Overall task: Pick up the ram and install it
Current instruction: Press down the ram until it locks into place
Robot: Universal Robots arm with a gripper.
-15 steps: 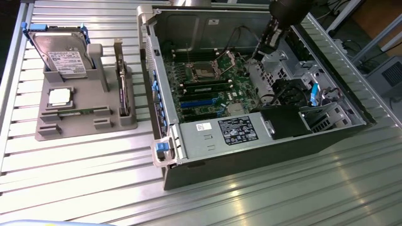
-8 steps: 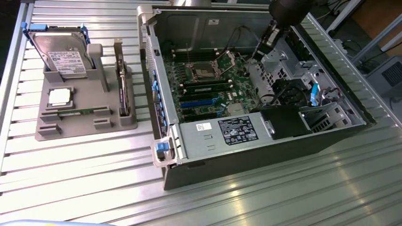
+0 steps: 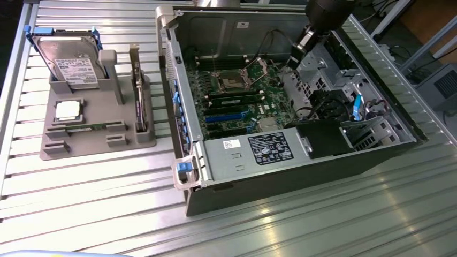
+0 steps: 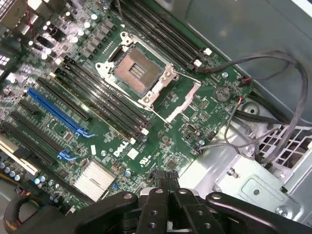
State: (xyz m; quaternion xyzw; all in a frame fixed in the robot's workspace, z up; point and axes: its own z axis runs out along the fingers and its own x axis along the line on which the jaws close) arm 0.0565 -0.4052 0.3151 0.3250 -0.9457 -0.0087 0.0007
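Observation:
The ram is a thin green stick lying flat in a slot of the grey holder at the exterior view's left, outside the computer case. My gripper hangs inside the open case at its far right corner, well apart from the ram. In the wrist view the gripper is shut, its two dark fingers pressed together with nothing between them. It hovers above the green motherboard, near the board's edge. The empty processor socket and long black memory slots lie ahead of it.
The holder also carries a hard drive, a square silver processor and an upright dark card. Loose cables run over the metal drive cage beside the gripper. The power supply fills the case's near end.

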